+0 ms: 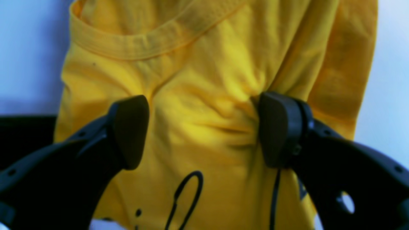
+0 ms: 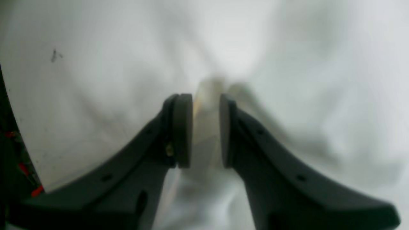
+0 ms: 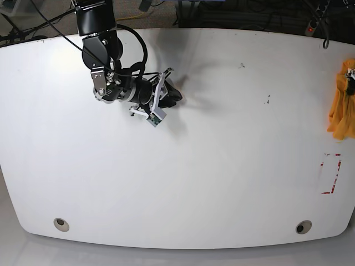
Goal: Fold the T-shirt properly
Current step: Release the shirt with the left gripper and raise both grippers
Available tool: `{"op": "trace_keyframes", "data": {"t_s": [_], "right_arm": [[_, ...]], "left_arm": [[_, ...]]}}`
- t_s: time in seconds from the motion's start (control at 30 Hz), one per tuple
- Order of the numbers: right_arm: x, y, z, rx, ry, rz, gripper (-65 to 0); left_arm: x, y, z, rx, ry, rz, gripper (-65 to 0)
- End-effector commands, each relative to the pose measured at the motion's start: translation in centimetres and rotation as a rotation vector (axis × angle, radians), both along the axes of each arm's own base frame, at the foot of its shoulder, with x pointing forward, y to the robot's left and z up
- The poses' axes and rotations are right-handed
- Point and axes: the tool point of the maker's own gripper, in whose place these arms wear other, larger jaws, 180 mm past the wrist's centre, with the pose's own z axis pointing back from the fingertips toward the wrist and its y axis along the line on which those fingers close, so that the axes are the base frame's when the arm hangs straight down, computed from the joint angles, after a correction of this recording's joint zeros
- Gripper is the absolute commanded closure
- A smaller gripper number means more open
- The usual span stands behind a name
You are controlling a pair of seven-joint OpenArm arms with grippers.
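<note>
While the left gripper point(image 1: 203, 129) is standing with its jaws spread wide, the T-shirt point(image 1: 220, 80) is lying bunched below and beyond its two pads, the orange-yellow cloth showing in the gap between them. Past the fingertips the ribbed collar point(image 1: 140, 46) is curving across the top of the left wrist view, and nearer the wrist black cursive lettering point(image 1: 188, 198) is showing on the fabric. The pads are not gripping the cloth; nothing is pinched between them.

From the base view, the T-shirt point(image 3: 342, 100) is lying in a crumpled bundle at the far right edge of the white table point(image 3: 222, 166), where the left arm itself is out of frame.

The right gripper point(image 3: 172, 94) is lying low over the table well apart from the shirt, its jaws point(image 2: 206, 131) drawn close together with only a narrow gap. Between and around its pads only blurred white surface is appearing, and it is holding nothing that can be made out. Red tape marks point(image 3: 330, 174) are sitting on the table near the shirt's side.
</note>
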Motion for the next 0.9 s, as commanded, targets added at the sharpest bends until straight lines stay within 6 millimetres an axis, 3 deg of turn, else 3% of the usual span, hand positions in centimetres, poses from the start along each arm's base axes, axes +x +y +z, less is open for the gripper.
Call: {"op": "trace_keyframes", "data": {"t_s": [0.0,0.13,0.23,0.37,0.47,0.6,0.67,0.8,0.87], "right_arm": [[1.1,0.4,1.6,0.037,-0.051,-0.002,-13.0],[1.4,0.5,2.4,0.038,-0.079,0.003,-13.0],[1.7,0.5,3.6,0.039,-0.122,0.011,-13.0],[2.1,-0.8,4.2,-0.014,-0.165,0.018,-13.0],[2.8,-1.5,5.0,-0.093,-0.243,0.011,-13.0],[4.0,-2.9,5.9,-0.141,-0.375,-0.097,-13.2],[4.1,-3.4,6.0,-0.143,-0.434,-0.134,-13.5],[4.7,-7.2,6.6,-0.112,-0.544,-0.311,-13.8],[4.7,-8.3,6.6,-0.085,-0.571,-0.371,-13.8]], "left_arm": [[0.3,1.0,1.6,0.036,0.02,-0.041,-49.2],[2.1,0.0,4.1,0.053,-0.023,-0.126,-44.2],[3.0,-0.3,7.2,0.126,-0.063,-0.16,-39.9],[4.6,-3.5,8.4,0.147,-0.101,-0.218,-41.5],[6.2,-7.6,8.9,0.121,-0.19,-0.27,-43.2],[10.2,-14.4,8.8,0.044,-0.321,-0.314,-46.0],[10.9,-16.7,8.4,0.016,-0.349,-0.317,-46.1],[12.2,-22.9,7.5,-0.105,-0.463,-0.344,-46.0],[12.3,-24.9,7.4,-0.149,-0.523,-0.35,-46.3]]}}
